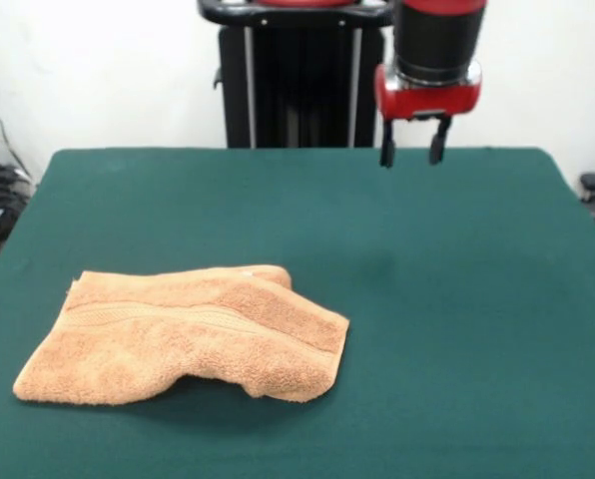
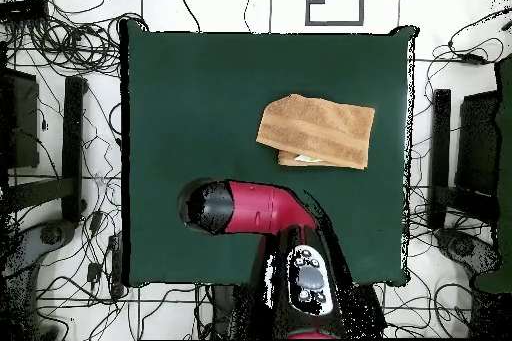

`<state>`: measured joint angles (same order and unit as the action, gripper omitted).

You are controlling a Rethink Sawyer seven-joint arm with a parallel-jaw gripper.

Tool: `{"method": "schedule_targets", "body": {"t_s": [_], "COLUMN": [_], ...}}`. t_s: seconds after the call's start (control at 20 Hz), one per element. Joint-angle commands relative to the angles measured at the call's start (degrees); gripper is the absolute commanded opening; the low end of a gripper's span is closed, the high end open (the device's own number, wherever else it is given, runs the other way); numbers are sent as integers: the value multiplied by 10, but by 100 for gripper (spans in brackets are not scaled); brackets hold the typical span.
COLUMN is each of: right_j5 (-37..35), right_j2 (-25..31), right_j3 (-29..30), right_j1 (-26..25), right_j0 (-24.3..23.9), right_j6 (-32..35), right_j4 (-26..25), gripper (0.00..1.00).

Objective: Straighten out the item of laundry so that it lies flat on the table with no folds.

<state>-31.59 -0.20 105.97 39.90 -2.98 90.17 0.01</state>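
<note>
The orange-tan terry towel (image 1: 183, 332) lies folded over on itself at the near left of the dark green table (image 1: 447, 299), with a woven band stripe across it and its right part doubled up. In the overhead view the towel (image 2: 317, 131) sits right of the table's (image 2: 200, 87) middle. My gripper (image 1: 413, 155) hangs high above the far right part of the table, well away from the towel, with its two dark fingers apart and nothing between them. In the overhead view the arm's red and black end (image 2: 215, 207) hides the gripper.
The robot's black pedestal (image 1: 293, 85) stands behind the table's far edge. Cables and black stands (image 2: 60, 147) surround the table on the floor.
</note>
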Motion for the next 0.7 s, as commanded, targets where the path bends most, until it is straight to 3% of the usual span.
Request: {"method": "schedule_targets", "body": {"t_s": [0.05,0.25,0.7], "right_j5": [-35,-44,-111], "right_j2": [19,12,-42], "right_j3": [-97,-130,-220], "right_j1": [-67,-93,-139], "right_j0": [16,17,59], "right_j6": [98,108,198], "right_j4": [12,20,58], "gripper": [100,100,100]}}
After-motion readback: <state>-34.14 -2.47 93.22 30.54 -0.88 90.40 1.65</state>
